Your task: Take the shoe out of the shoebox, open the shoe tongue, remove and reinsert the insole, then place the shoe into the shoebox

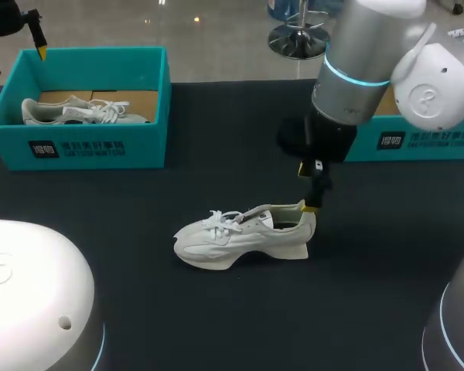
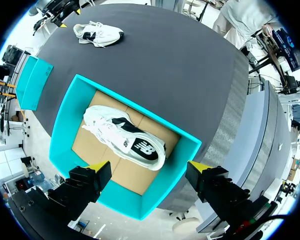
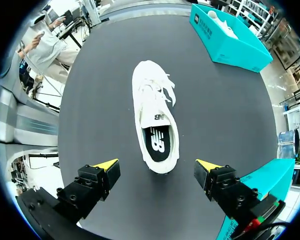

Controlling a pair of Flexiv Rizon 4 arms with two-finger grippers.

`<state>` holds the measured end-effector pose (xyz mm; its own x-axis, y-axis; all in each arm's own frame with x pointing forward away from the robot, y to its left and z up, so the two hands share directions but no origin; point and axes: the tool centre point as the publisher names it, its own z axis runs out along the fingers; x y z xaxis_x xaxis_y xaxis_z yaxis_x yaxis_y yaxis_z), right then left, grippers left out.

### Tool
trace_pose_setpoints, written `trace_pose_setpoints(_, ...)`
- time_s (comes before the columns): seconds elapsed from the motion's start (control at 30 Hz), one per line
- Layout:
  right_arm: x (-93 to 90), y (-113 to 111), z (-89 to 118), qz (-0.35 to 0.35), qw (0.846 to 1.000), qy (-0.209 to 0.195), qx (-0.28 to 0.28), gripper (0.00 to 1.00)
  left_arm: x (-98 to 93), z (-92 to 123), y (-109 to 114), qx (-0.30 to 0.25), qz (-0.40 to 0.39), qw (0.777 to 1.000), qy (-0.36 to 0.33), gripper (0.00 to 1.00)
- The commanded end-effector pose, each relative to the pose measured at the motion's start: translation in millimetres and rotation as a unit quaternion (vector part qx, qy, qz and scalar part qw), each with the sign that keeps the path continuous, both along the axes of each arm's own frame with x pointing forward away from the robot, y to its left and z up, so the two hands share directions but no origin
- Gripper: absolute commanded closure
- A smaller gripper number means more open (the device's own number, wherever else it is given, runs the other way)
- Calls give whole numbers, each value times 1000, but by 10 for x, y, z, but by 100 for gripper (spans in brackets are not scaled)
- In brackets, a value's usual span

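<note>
A white shoe (image 1: 243, 236) lies on its sole in the middle of the dark table, toe to the left. My right gripper (image 1: 313, 197) hangs open just above its heel. In the right wrist view the shoe (image 3: 155, 115) lies ahead of and between the spread fingers of that gripper (image 3: 157, 167), untouched, with the black insole (image 3: 157, 142) showing in its opening. The teal shoebox (image 1: 143, 93) at the back left holds a second white shoe (image 1: 85, 110). My left gripper (image 2: 150, 167) is open high above that box's (image 2: 70, 120) far edge, and the boxed shoe (image 2: 125, 137) lies below it.
A second teal box (image 1: 417, 139) stands at the back right, partly hidden behind my right arm; it is well behind the right gripper. Dark table surface surrounds the shoe on all sides.
</note>
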<state>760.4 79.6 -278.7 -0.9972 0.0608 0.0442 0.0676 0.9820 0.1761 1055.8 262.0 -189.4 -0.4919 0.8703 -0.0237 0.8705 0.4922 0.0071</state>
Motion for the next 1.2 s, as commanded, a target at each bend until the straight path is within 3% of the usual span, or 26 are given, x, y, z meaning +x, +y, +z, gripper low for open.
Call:
trace_pose_setpoints(0.03, -127, -122, -28, 16, 999, -13, 27, 0, 0, 1, 6, 1, -1, 1000, 0, 0)
trace_pose_setpoints(0.37, -290, -293, -27, 4, 997, -21, 73, 0, 0, 1, 6, 1, -1, 1000, 0, 0)
trace_pose_setpoints(0.93, -299, -311, -28, -1, 998, -18, 67, 0, 0, 1, 6, 1, -1, 1000, 0, 0)
trace_pose_setpoints(1.07, -282, -422, -102, -12, 986, -31, 166, 0, 0, 1, 6, 1, -1, 1000, 0, 0)
trace_pose_setpoints(1.2, -270, -471, -114, 8, 977, -40, 209, 0, 0, 1, 6, 1, -1, 1000, 0, 0)
